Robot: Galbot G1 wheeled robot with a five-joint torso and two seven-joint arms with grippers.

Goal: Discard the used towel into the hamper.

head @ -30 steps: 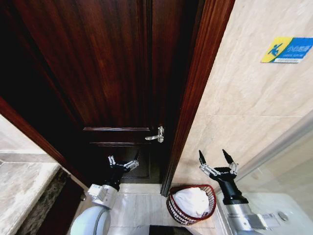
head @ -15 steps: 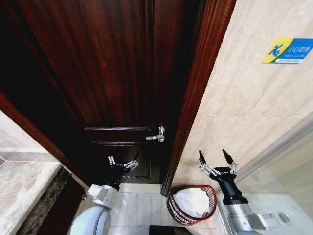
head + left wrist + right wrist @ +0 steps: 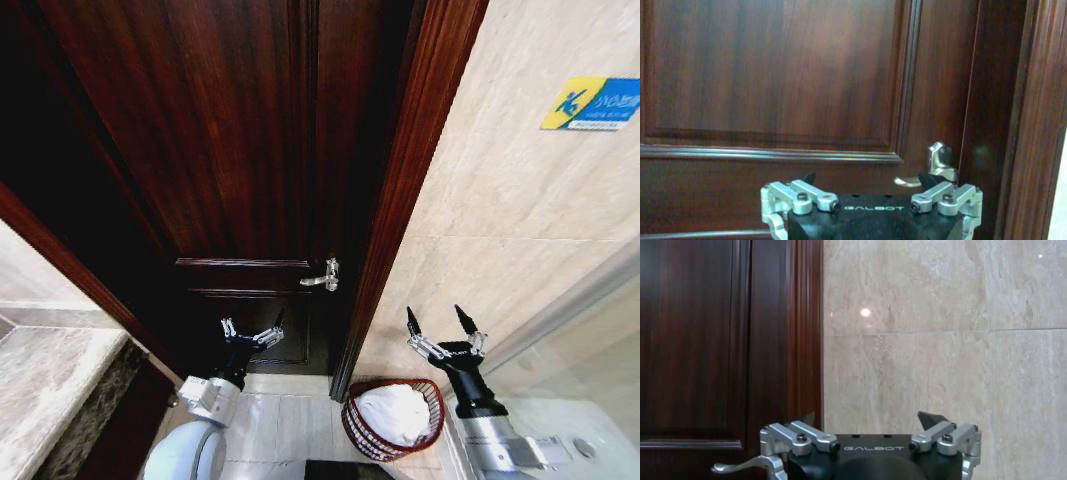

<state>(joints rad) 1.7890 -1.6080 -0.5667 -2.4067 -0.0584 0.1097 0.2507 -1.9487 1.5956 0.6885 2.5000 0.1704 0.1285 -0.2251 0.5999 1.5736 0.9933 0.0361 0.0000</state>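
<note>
Since the white towel [image 3: 392,412] already lay inside the hamper [image 3: 352,425], on the floor by the door frame [image 3: 400,200], the job looked done. The right gripper [image 3: 441,321] hung well above the hamper, fingers spread wide and holding nothing. The left gripper [image 3: 251,328] faced the door [image 3: 220,150], fingers spread too, near the handle [image 3: 322,277]. A good finish would keep both arms clear of the hamper.

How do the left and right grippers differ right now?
The left gripper is raised in front of the dark wooden door, below its handle; the right gripper is raised before the marble wall, well above the hamper, which holds a white towel. Both are open, empty and point forward.
</note>
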